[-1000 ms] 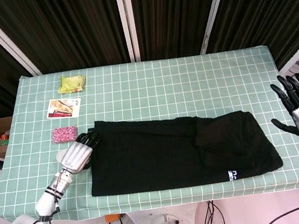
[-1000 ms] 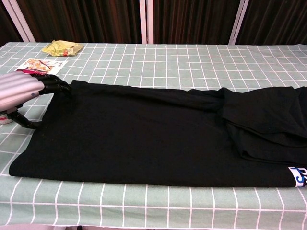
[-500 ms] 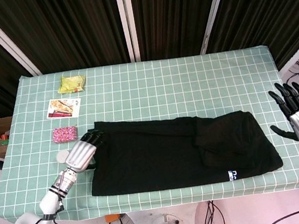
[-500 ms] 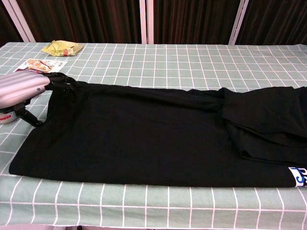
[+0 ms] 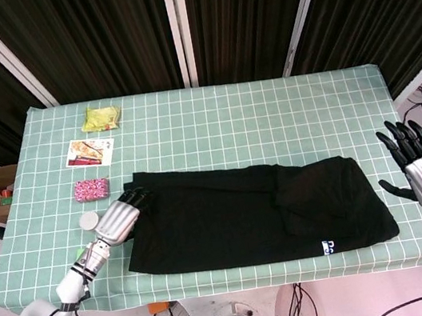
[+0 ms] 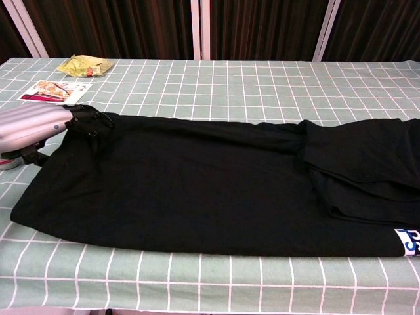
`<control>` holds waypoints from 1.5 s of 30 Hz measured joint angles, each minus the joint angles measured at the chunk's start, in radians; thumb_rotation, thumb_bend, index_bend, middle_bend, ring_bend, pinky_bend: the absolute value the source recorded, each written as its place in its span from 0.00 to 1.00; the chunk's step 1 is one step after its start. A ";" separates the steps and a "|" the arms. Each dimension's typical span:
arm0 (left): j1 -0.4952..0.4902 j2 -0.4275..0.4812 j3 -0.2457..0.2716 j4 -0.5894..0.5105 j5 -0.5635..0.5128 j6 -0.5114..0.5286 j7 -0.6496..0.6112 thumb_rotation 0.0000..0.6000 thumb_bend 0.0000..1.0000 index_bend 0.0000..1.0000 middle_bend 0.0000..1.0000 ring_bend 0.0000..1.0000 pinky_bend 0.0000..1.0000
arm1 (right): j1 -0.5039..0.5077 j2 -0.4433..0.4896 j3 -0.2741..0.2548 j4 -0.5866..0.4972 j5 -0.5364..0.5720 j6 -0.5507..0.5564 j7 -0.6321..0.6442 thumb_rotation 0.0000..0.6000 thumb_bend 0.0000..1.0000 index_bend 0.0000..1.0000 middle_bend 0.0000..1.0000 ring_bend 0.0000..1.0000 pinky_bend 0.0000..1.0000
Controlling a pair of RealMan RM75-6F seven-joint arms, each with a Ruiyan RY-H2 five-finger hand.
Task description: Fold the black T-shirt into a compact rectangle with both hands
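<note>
The black T-shirt (image 5: pixel 245 213) (image 6: pixel 197 184) lies as a long folded band across the near half of the green checked table (image 5: pixel 269 116), with a doubled-over part at its right end and a white label (image 5: pixel 330 247) on the front edge, right of the middle. My left hand (image 5: pixel 116 220) (image 6: pixel 36 126) is at the shirt's left edge, its dark fingers curled over the far left corner and holding the cloth. My right hand (image 5: pixel 417 168) hovers off the table's right end with fingers spread, holding nothing. The chest view does not show it.
A yellow-green packet (image 5: pixel 100 117) (image 6: pixel 84 65) lies at the far left corner. Nearer come a picture card (image 5: pixel 90 152) (image 6: pixel 56 90), a pink packet (image 5: pixel 91 188) and a small white-lidded tub (image 5: pixel 88 220), all left of the shirt. Dark curtains hang behind.
My left hand has slid right onto the shirt's left edge, and the front left corner of the cloth has drawn in a little. My right hand has dropped lower and nearer beside the table.
</note>
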 measured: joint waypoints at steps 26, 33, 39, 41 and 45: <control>0.115 0.256 -0.064 -0.232 -0.086 0.182 0.208 1.00 0.64 0.61 0.24 0.13 0.19 | 0.016 -0.074 0.044 0.103 -0.012 0.044 0.106 1.00 0.00 0.00 0.00 0.00 0.00; 0.085 0.314 -0.097 -0.475 -0.127 0.109 0.250 1.00 0.64 0.60 0.24 0.13 0.19 | 0.012 -0.081 0.060 0.141 0.005 0.060 0.149 1.00 0.00 0.00 0.00 0.00 0.00; -0.006 0.310 -0.161 -0.672 -0.187 -0.012 0.374 1.00 0.64 0.60 0.25 0.13 0.19 | 0.001 -0.062 0.078 0.143 0.020 0.086 0.172 1.00 0.00 0.00 0.00 0.00 0.00; -0.041 0.295 -0.184 -0.707 -0.216 -0.050 0.426 1.00 0.64 0.60 0.25 0.13 0.19 | -0.005 -0.054 0.083 0.140 0.026 0.095 0.180 1.00 0.00 0.00 0.00 0.00 0.00; -0.125 0.246 -0.235 -0.765 -0.300 -0.129 0.560 1.00 0.64 0.59 0.25 0.13 0.19 | -0.017 -0.042 0.093 0.138 0.039 0.110 0.191 1.00 0.00 0.00 0.00 0.00 0.00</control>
